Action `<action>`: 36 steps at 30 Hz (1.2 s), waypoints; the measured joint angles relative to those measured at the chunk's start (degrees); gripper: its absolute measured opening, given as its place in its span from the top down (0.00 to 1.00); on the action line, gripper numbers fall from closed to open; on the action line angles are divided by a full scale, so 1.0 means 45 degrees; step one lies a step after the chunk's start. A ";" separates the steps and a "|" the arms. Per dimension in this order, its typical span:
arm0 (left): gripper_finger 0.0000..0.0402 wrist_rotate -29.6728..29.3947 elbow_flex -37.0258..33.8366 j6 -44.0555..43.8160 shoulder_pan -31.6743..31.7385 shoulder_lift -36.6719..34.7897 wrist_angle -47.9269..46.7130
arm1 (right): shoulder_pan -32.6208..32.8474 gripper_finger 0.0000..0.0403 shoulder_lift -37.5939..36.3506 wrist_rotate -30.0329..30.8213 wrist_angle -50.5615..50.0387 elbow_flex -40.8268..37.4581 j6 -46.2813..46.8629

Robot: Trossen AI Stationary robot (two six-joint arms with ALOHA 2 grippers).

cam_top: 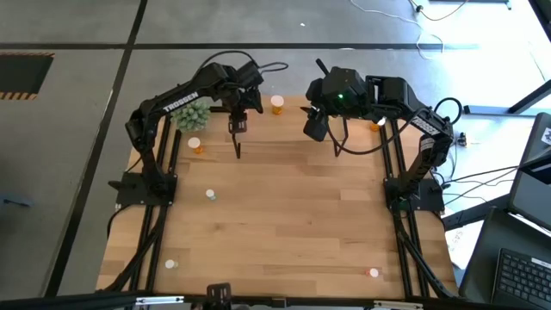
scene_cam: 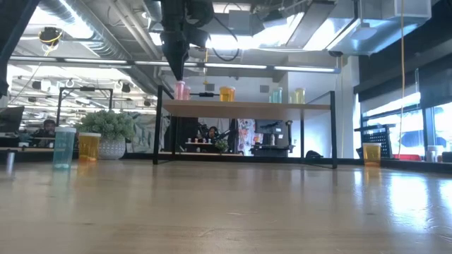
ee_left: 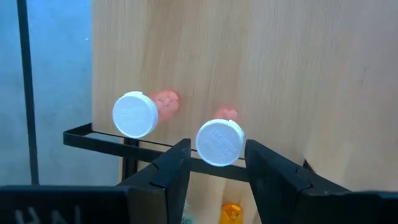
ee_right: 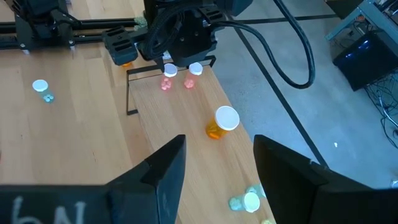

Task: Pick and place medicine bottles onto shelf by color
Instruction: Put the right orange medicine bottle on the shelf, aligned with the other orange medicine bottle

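Shelf: the shelf (scene_cam: 244,107) spans the middle of the low view, a pale board on black legs; in the high view it lies under both arms along the table's far edge.
On the shelf: two pink bottles (ee_right: 178,76) stand near one end, then an orange bottle (ee_right: 222,122), then two pale green bottles (ee_right: 244,201) toward the lower middle of the right wrist view. The low view shows a further pale bottle at the far right of the board.
Left gripper: the left gripper (ee_left: 216,163) hangs over the pink end of the shelf. Its fingers stand apart on either side of the white cap of one pink bottle (ee_left: 219,140); gaps show on both sides, so it looks let go rather than held.
Right gripper: the right gripper (ee_right: 214,168) waits above the shelf's other half, fingers parted, holding nothing.
Still on the table: an orange bottle (cam_top: 197,145) beside the plant (cam_top: 191,114) at upper left, a small one (cam_top: 210,195) at left centre, one (cam_top: 170,264) at lower left, a reddish one (cam_top: 373,273) at lower right.
Progress: roughly half done, judging by the count; at least four bottles remain to sort.
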 joint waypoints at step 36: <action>0.63 -0.0641 0.3501 -0.5087 -0.4078 -0.2504 -0.3222 | 0.0003 0.53 0.0005 -0.0002 0.0005 0.0000 -0.0023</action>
